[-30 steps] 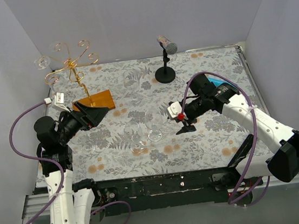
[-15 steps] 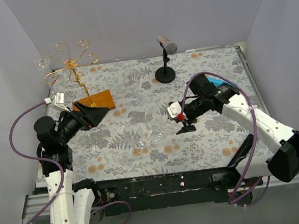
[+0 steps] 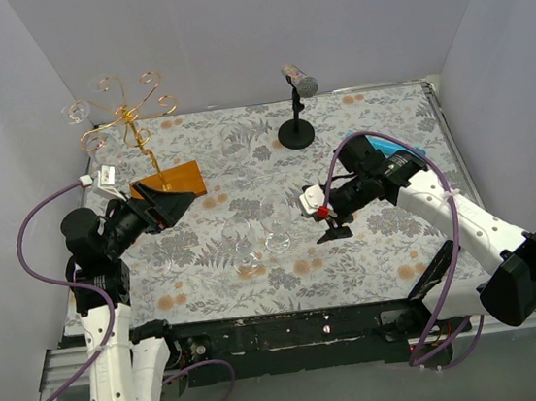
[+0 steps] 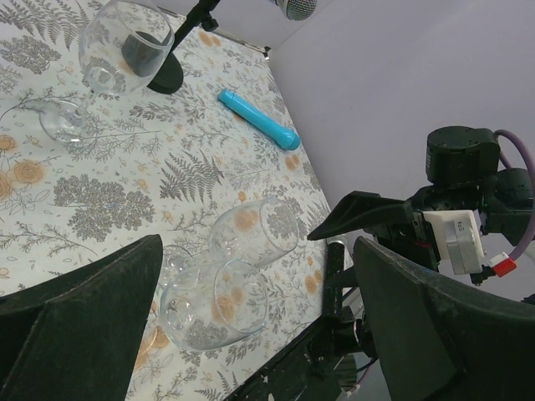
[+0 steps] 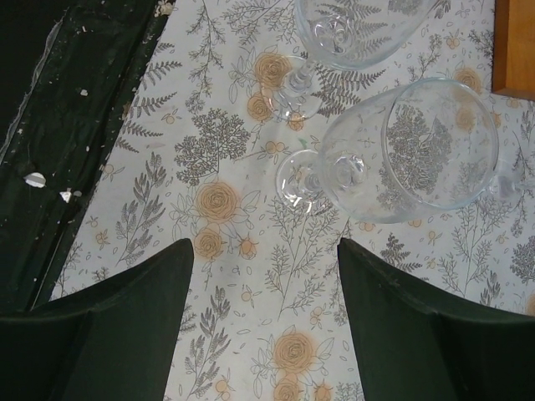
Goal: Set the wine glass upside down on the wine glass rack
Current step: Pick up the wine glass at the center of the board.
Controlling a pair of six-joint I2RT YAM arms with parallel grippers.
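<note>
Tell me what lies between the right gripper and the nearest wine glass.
Right wrist view: only bare tablecloth between the right gripper and the wine glass.

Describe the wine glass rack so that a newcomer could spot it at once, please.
Look to the far left corner of the floral table. The wine glass rack stands there on an orange-brown wooden base. Unlike the black microphone stand further right, it is thin gold wire with curled arms on top.

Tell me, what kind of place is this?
Probably a robot test booth, not a home: plain walls box in a flowery table, and a left arm and right arm are bolted at its near edge.
</note>
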